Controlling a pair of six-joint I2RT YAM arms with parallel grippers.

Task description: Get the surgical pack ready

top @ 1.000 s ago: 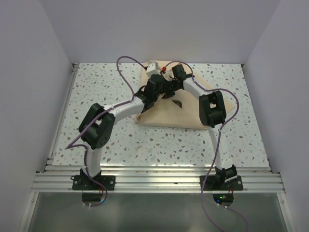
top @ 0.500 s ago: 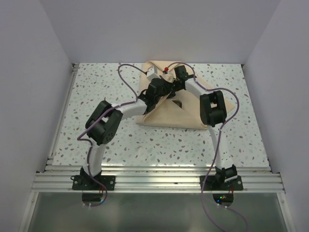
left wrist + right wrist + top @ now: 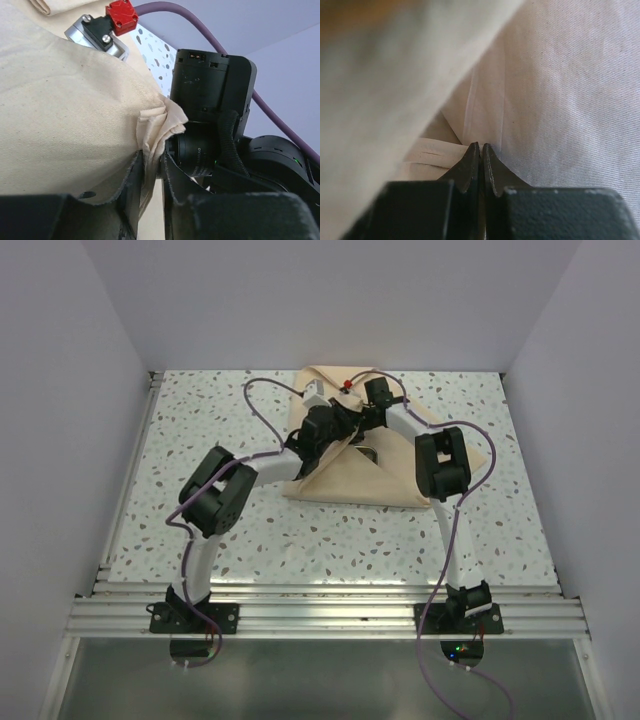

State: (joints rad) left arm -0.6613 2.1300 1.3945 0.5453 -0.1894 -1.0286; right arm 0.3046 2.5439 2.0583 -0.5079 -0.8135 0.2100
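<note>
Speckled white table [image 3: 200, 440], 12 o'clock: left gripper [image 3: 151, 171] pinching puckered fold of large tan cloth bundle [image 3: 345, 478]; right gripper [image 3: 480, 150] just opposite, jaws pressed together, catch unclear.

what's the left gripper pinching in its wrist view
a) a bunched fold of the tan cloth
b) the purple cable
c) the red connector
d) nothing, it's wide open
A: in the left wrist view the left gripper is closed on a bunched fold of the tan cloth.

No text, label or number can be read anywhere.
</note>
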